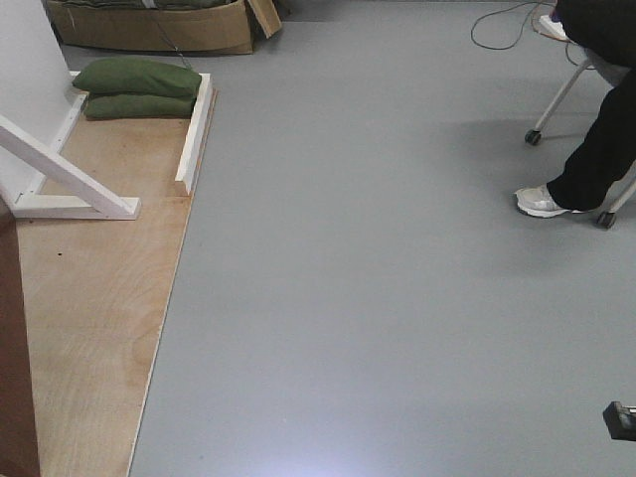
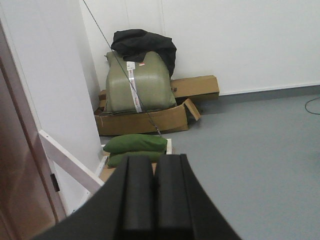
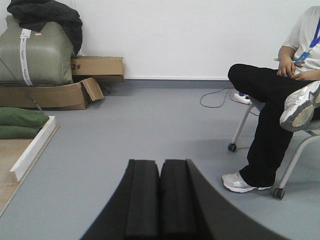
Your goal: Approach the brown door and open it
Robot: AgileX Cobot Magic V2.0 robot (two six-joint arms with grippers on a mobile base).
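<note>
A grey floor (image 1: pixel 378 298) carries a plywood sheet (image 1: pixel 94 298) along its left side, and an open tan cardboard box (image 1: pixel 159 30) lies at the far end beside the wall. On the plywood rest white wooden braces (image 1: pixel 194 134) and two stacked green sandbags (image 1: pixel 139 84). At far right, a chair's caster (image 1: pixel 534 137), a white shoe (image 1: pixel 542 203) and a thin cable (image 1: pixel 502 25) sit on the grey surface.

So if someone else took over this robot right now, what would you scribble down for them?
Hands: left hand shut, empty; right hand shut, empty.
Where: the brown door shows only an edge at the far left of the front view, beside the plywood base. Its handle is out of view.
Done: the robot stands close to the door.
Left: face it, find the handle, open it.
Note: a seated person is on the right.
</note>
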